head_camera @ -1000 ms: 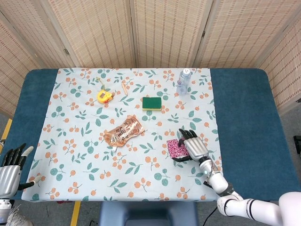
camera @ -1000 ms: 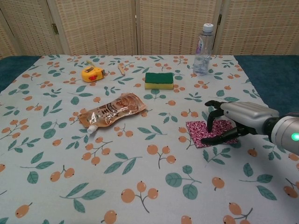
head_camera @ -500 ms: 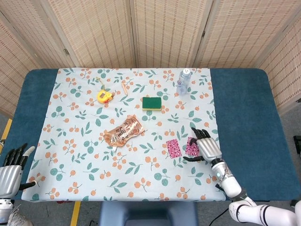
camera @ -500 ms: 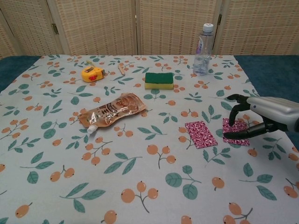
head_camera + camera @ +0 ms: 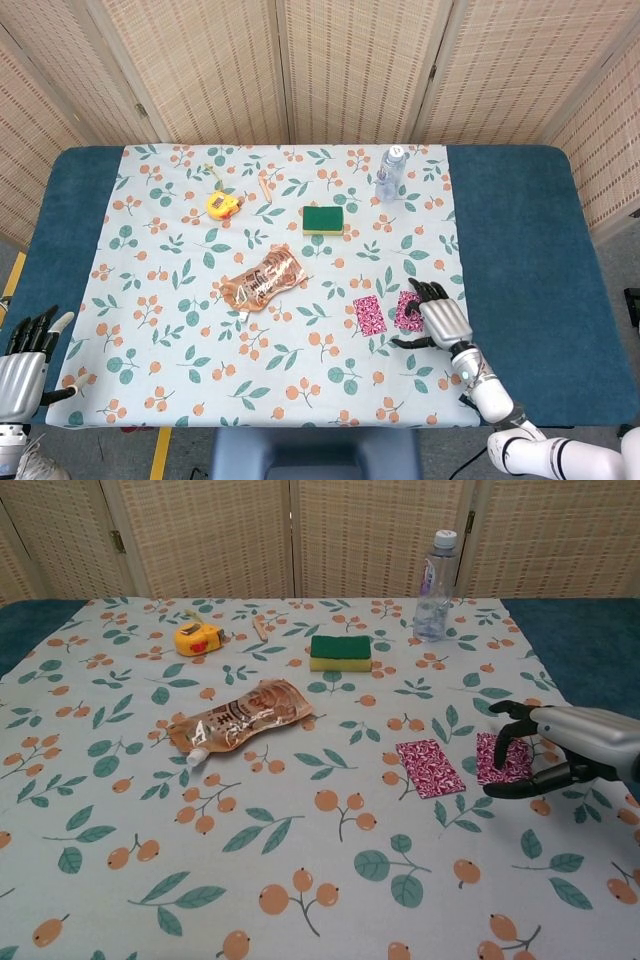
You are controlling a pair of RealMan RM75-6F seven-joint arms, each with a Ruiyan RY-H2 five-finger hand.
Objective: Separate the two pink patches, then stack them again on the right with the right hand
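Two pink patterned patches lie flat and apart on the floral cloth at the right. The left patch (image 5: 368, 315) (image 5: 429, 768) lies free, with nothing touching it. My right hand (image 5: 440, 318) (image 5: 565, 745) arches over the right patch (image 5: 407, 311) (image 5: 502, 758), its fingertips (image 5: 503, 732) on or just above the patch and its thumb spread toward the near side. It grips nothing. My left hand (image 5: 22, 362) hangs off the table's near left corner with its fingers apart, seen only in the head view.
A shiny orange pouch (image 5: 235, 717) lies mid-table. Behind it are a green sponge (image 5: 340, 651), a yellow tape measure (image 5: 197, 638) and a water bottle (image 5: 434, 586). The blue table edge (image 5: 575, 640) shows right of the cloth.
My right hand slid the top patch rightward off the other, so the two now lie side by side. Since half a second ago the hand has drawn slightly nearer.
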